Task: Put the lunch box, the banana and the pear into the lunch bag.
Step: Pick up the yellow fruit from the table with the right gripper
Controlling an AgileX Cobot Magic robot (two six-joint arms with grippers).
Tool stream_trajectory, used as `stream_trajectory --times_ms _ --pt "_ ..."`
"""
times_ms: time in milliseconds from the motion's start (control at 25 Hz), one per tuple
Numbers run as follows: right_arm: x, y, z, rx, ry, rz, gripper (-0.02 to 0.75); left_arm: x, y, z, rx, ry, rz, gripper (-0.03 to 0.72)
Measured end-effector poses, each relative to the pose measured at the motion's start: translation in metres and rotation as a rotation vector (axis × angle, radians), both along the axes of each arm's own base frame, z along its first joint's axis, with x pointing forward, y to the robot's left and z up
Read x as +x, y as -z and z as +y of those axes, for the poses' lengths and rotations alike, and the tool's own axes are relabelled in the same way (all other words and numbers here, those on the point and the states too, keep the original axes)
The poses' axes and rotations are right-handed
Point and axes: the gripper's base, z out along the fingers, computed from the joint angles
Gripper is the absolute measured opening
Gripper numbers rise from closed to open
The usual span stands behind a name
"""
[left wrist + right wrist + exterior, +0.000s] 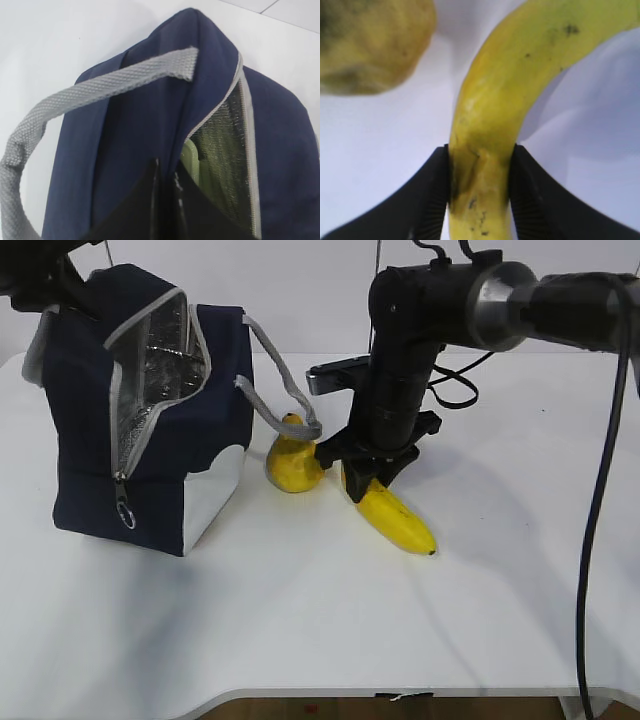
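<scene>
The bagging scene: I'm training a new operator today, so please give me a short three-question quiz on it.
1. True or false: the pear is already inside the bag.
2. What do the right gripper's fingers press against?
A) the pear
B) the banana
C) a bag handle
3. In the left wrist view, what pale green thing shows inside the bag's opening?

Key:
1. False; it sits on the table beside the bag.
2. B
3. The lunch box.
</scene>
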Motion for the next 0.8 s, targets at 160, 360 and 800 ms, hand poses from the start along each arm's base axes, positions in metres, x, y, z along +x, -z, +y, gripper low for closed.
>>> stream_trajectory --times_ms 160,360,800 --pt "0.003 -0.012 -0.003 -0.039 -0.011 -0.007 0.3 0.0 0.0 0.0 0.0 0.0 0.0 -0.006" --pt "0.014 -0.038 -0.005 -0.07 -0.023 -0.115 0.3 0.0 0.0 0.0 0.0 0.0 0.0 -0.006" --pt "-0.014 -0.141 -0.018 -0.015 -0.023 -0.309 0.3 0.0 0.0 0.0 -0.002 -0.001 -0.001 -0.006"
